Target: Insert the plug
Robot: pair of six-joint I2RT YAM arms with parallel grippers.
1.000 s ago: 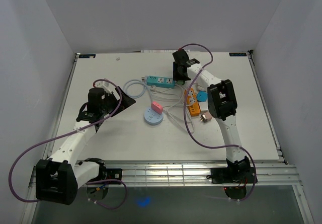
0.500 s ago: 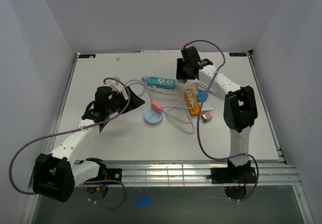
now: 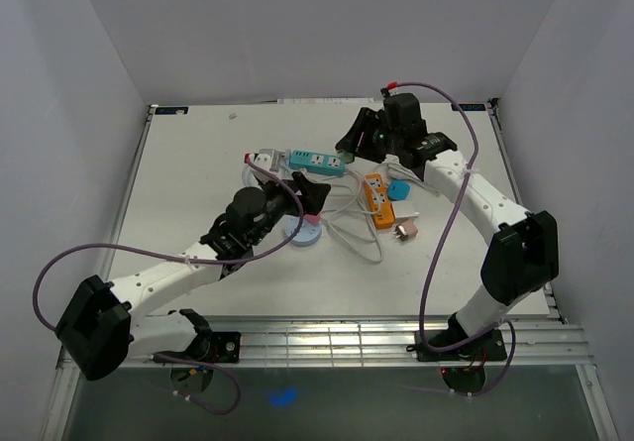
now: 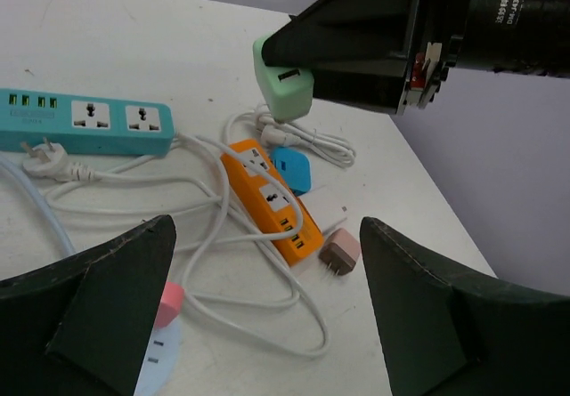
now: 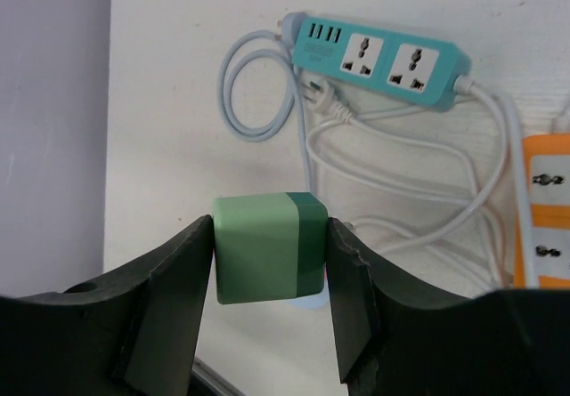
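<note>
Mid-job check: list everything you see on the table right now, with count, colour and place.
teal power strip: 1, teal, far centre of the table
orange power strip: 1, orange, right of centre
round disc: 1, pale blue, centre, partly under the left arm
pink block: 1, pink, on the round disc
blue adapter: 1, blue, beside the orange power strip
white adapter: 1, white, right of the orange power strip
brown adapter: 1, pinkish brown, next to the white adapter
cables: several, white, tangled around both strips
green charger: 1, two-tone green, held in the air
table: 1, white
left end effector: open, empty, over the centre
right end effector: closed on the green charger
</note>
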